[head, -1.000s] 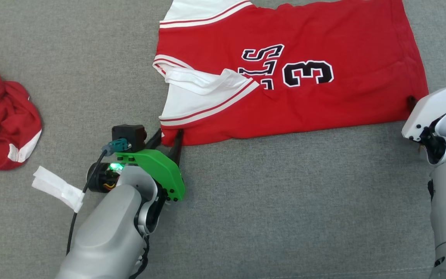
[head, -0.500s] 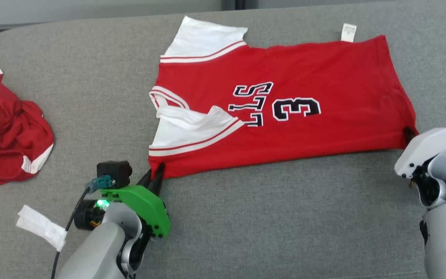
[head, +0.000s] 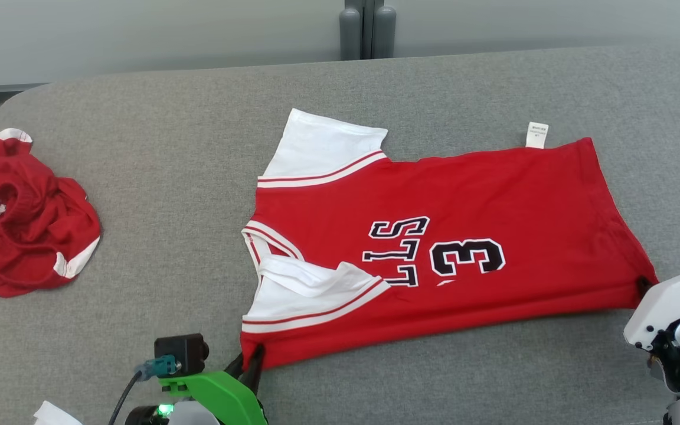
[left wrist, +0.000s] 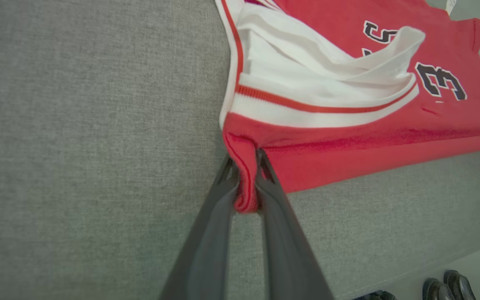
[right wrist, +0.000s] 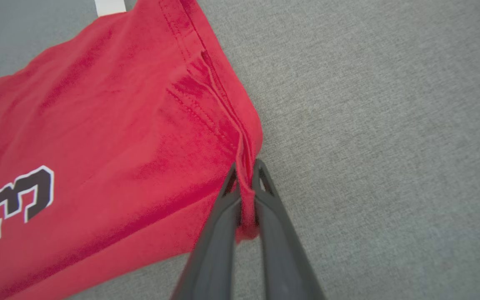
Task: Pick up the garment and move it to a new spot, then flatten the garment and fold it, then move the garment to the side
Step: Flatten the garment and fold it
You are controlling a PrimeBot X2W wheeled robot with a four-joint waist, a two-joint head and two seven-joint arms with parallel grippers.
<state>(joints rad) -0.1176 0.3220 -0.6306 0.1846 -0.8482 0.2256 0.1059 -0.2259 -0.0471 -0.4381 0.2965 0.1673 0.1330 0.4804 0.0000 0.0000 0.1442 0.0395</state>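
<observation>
A grey upholstered cushion (head: pixel 139 177) spans the head view from edge to edge, its rounded back edge across the top of the frame. The red jersey (head: pixel 493 195) lies spread on it over the centre and right. It lies sideways, with its white, red-striped sleeves toward the left and its hem toward the right. A black "3" and letters outlined in white face up. The nearer sleeve is folded in over the chest.

A second red garment (head: pixel 21 224), crumpled in a heap, sits at the left edge, well apart from the jersey.

The left gripper (head: pixel 251 357) reaches up from the bottom of the frame, beneath a green bracket (head: pixel 222 395) and a small black camera (head: pixel 180 353). It is clenched on the jersey's lower left corner. In the left wrist view its fingers (left wrist: pixel 244 166) pinch a ridge of red cloth just below the striped sleeve band. The right gripper (head: pixel 644 284), at the lower right edge, is clamped on the jersey's lower right corner. In the right wrist view (right wrist: pixel 245 166) a fold of hem seam is squeezed between its two dark fingers.

A grey post (head: pixel 367 29) stands behind the cushion at top centre. A white care label (head: pixel 536 134) pokes out past the jersey's far edge. A white scrap (head: pixel 51 414) shows at the bottom left. Dark shoes (left wrist: pixel 448 285) appear in the lower right corner of the left wrist view.
</observation>
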